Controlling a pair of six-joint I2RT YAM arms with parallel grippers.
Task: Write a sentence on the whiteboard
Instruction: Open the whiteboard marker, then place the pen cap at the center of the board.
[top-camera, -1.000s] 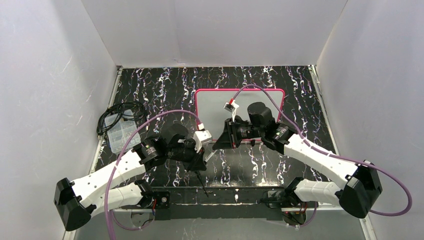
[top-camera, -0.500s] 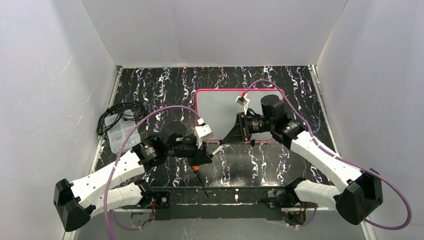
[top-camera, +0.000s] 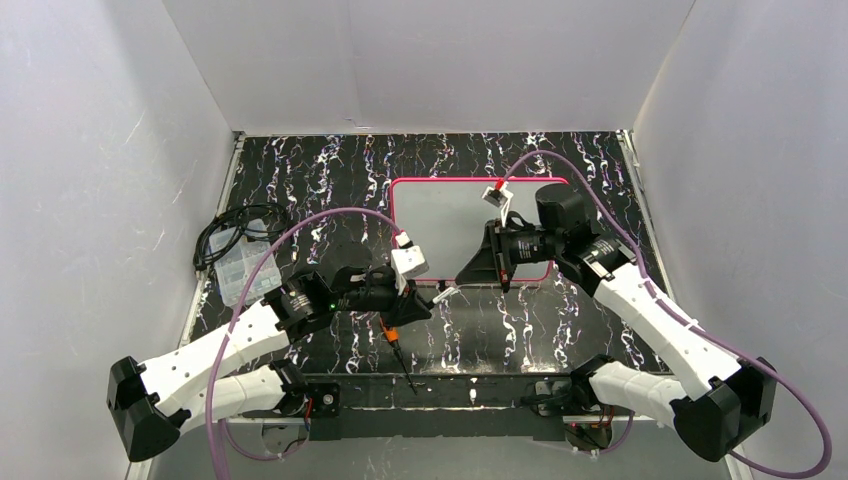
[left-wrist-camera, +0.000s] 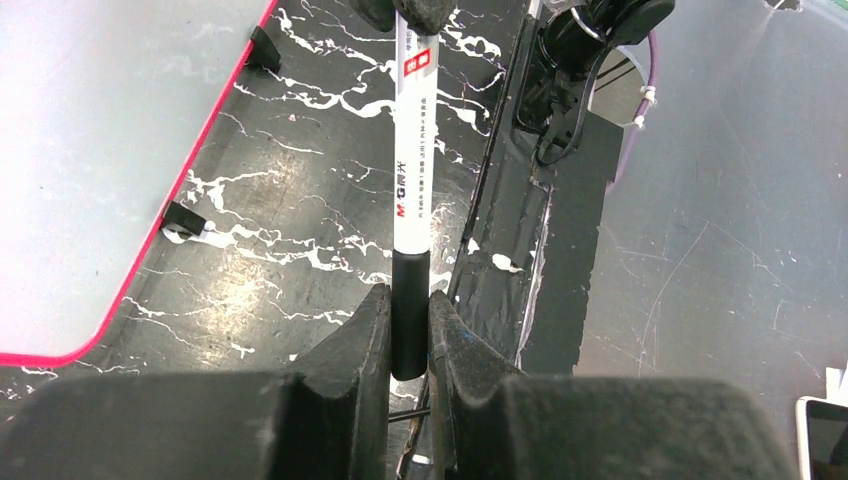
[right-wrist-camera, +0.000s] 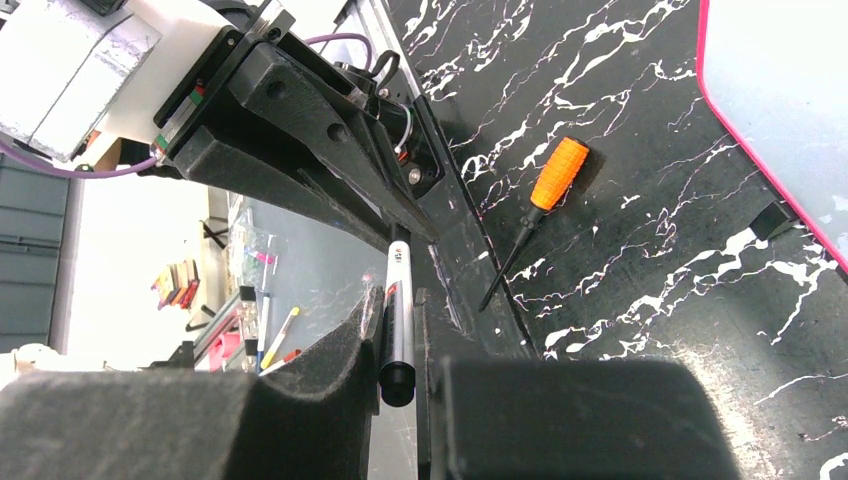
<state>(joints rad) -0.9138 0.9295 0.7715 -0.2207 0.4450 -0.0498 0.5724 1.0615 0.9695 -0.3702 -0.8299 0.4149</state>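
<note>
The whiteboard, light grey in a pink-red frame, lies flat at mid-table; its corner also shows in the left wrist view and the right wrist view. No sentence shows on the parts of its surface I can see. A white marker with black ends spans between both grippers just in front of the board's near-left corner. My left gripper is shut on its black end. My right gripper is shut on the opposite end of the marker. In the top view the marker bridges the two.
An orange-handled screwdriver lies near the front edge below the left gripper, and it shows in the right wrist view too. A clear plastic box and coiled black cables sit at the table's left edge. White walls enclose three sides.
The right arm has drawn back to the right and the left gripper has followed it, both keeping hold of the marker. The screwdriver's orange handle has come into sight.
</note>
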